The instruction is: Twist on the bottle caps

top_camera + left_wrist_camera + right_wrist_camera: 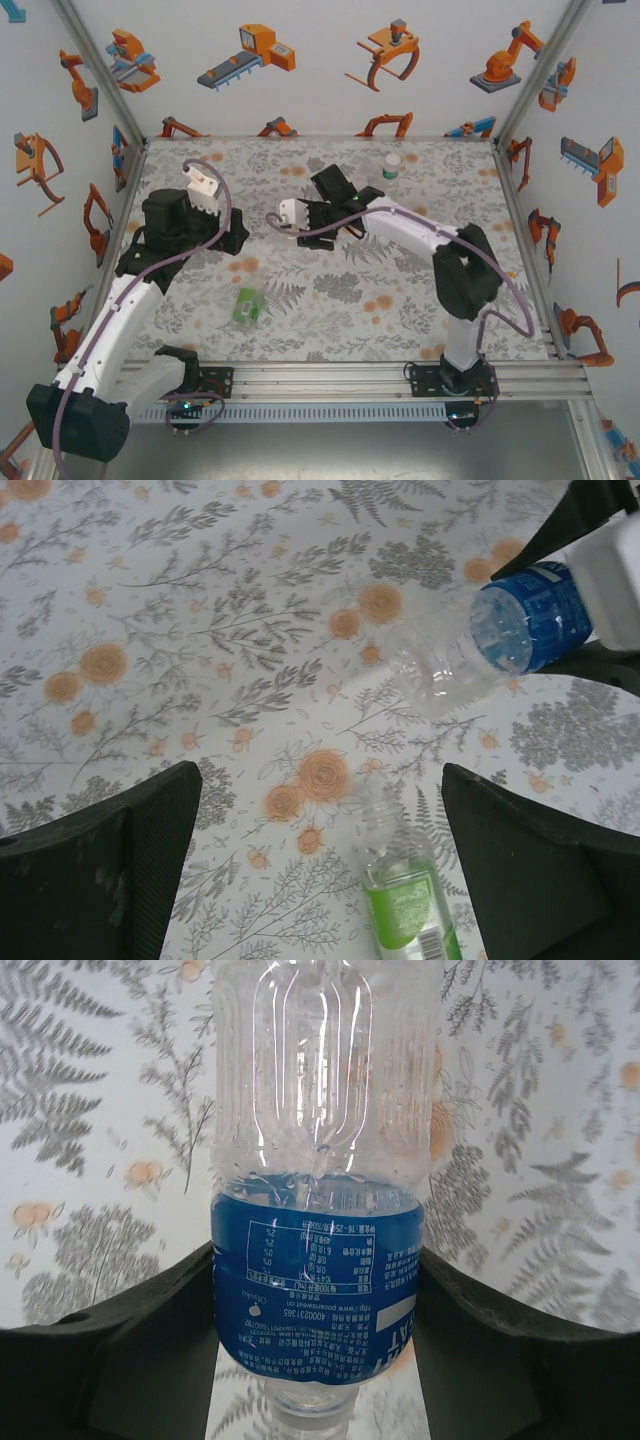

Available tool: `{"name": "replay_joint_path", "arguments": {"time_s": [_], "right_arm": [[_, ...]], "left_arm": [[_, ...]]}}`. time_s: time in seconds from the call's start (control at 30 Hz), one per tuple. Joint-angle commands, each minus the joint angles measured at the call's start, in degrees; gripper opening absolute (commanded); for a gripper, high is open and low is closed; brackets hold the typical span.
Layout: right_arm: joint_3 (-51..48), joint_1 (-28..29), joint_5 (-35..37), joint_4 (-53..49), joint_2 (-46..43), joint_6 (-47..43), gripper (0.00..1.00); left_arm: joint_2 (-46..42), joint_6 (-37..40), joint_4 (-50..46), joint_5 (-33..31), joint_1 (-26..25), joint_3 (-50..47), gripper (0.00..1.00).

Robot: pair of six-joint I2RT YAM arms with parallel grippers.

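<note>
Item: blue-labelled bottle (320,1110), clamped between right gripper (315,1260) fingers, neck seemingly palmward. Left gripper (320,810) fingers apart, empty. Advice: regrip, exposing neck.

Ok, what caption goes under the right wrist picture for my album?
Right gripper holds the blue-labelled bottle over the flowery tablecloth.

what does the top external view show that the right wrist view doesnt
Top external: the left arm, the green-labelled bottle lying on its side near the front left of the table, and the slim bottle standing upright near the far edge.
Right wrist: a close look at the blue-labelled bottle, clamped in the right gripper, with droplets inside its clear body.
Both: the floral tabletop and the right gripper.
</note>
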Motion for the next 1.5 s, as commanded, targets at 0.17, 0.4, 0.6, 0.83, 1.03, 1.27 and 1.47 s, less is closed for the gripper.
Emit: {"name": "replay_joint_path", "arguments": {"time_s": [0.17, 0.4, 0.6, 0.83, 1.03, 1.27, 1.47], "right_arm": [[-12.09, 5.98, 11.3, -2.76, -17.38, -11.77, 0.49], [-13.03, 13.89, 23.4, -9.86, -26.64, -16.26, 0.5], [-13.43, 19.16, 28.98, -10.11, -32.11, -19.38, 0.53], [-11.25, 23.0, 32.65, -11.42, -33.07, -20.92, 0.53], [-9.76, 26.1, 35.37, -10.57, -32.56, -23.24, 0.53], [-8.5, 26.94, 36.92, -8.78, -32.23, -25.75, 0.54], [-8.36, 27.18, 37.01, -6.92, -32.5, -27.02, 0.55]], "left_arm": [[2.31, 3.72, -3.09, 18.54, -2.33, 4.21, 0.99], [8.04, 8.31, -14.42, 25.82, -10.61, 12.44, 0.97], [11.59, 5.31, -14.92, 30.15, -15.72, 15.49, 0.99], [15.06, 5.04, -15.31, 35.35, -19.23, 18.87, 1.0], [18.2, 6.06, -17.16, 37.62, -20.77, 21.6, 0.95], [21.49, 8.74, -20.91, 38.16, -22.21, 23.5, 0.89], [22.45, 10.0, -21.29, 38.74, -22.64, 23.78, 0.78]]}}
